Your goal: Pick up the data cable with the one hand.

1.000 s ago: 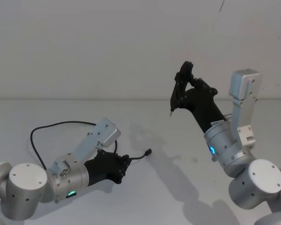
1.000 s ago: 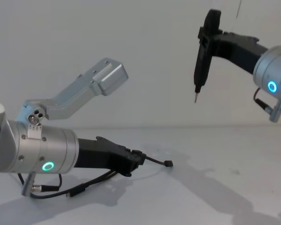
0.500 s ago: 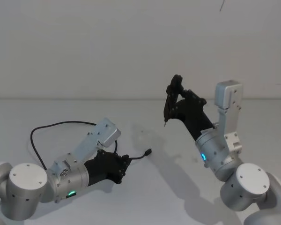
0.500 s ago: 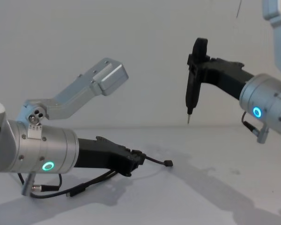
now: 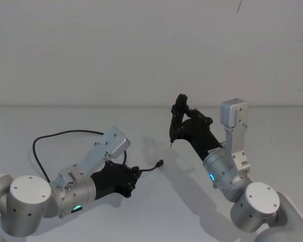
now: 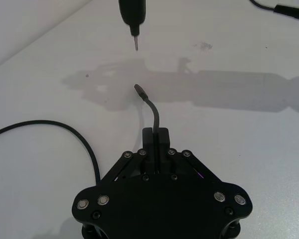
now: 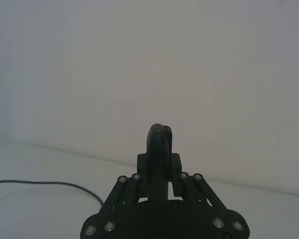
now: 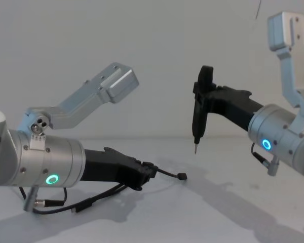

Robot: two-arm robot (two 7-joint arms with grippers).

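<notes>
Low in the head view's left half, the data cable (image 5: 65,133) loops over the white table (image 5: 283,132). Its plug end juts from the left gripper (image 5: 135,175), clamped tight on it. Right of centre, the right gripper (image 5: 184,119) grips a pointed stick (image 5: 178,104), whose tip hovers near the plug.

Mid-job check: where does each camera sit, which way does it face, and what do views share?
Head: high, looking forward and down at the table; both arms show, left gripper shut on the data cable, right gripper holding a pointed stick.
Chest: lower, looking across the table; both arms side-on.
Left wrist: behind the left gripper, facing the cable's plug and the stick's tip.
Right wrist: behind the right gripper, facing the wall.
Shared: left wrist and chest both show tip and plug apart.
</notes>
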